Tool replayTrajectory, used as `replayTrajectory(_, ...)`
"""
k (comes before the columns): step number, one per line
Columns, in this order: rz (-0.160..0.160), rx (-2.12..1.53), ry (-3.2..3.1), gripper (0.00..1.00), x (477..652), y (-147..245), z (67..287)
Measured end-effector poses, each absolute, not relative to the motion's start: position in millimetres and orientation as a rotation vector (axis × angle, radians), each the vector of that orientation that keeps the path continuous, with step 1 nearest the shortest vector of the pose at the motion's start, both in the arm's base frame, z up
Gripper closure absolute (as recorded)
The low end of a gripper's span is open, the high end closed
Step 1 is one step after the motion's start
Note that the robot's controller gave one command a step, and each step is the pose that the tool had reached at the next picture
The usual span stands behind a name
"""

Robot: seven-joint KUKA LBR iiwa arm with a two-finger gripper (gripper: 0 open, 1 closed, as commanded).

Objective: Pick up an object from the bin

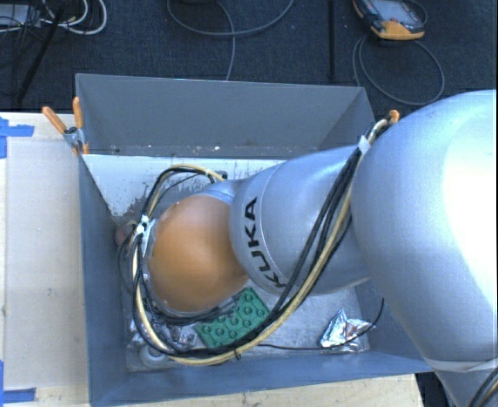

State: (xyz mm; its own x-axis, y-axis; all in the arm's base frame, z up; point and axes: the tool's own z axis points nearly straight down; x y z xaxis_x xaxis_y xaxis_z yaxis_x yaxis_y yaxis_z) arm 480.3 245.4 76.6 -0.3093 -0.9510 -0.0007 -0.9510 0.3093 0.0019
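A green studded building plate lies flat near the bin's front wall, its left part hidden under the arm's orange cover and cables. A crumpled piece of silver foil rests in the front right corner. A small brownish thing peeks out at the left, close to the bin's sloping left wall. A small grey metal thing lies in the front left corner, partly behind the cables.
The arm reaches in from the right and covers most of the bin floor. Its orange cover hangs over the left middle, with black and yellow cables looped around it. The bin's walls stand close on the left and front.
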Motion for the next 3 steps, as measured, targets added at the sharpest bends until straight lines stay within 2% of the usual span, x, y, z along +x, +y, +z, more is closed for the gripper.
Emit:
replayTrajectory(1, -0.001, 1.842, -2.548, 1.0, 480.4, 246.5, 115.0)
replayTrajectory(2, -0.001, 1.836, -2.552, 1.0, 480.4, 247.9, 140.3)
replayTrajectory(3, -0.002, 1.826, -2.557, 1.0, 480.5, 248.4, 149.1)
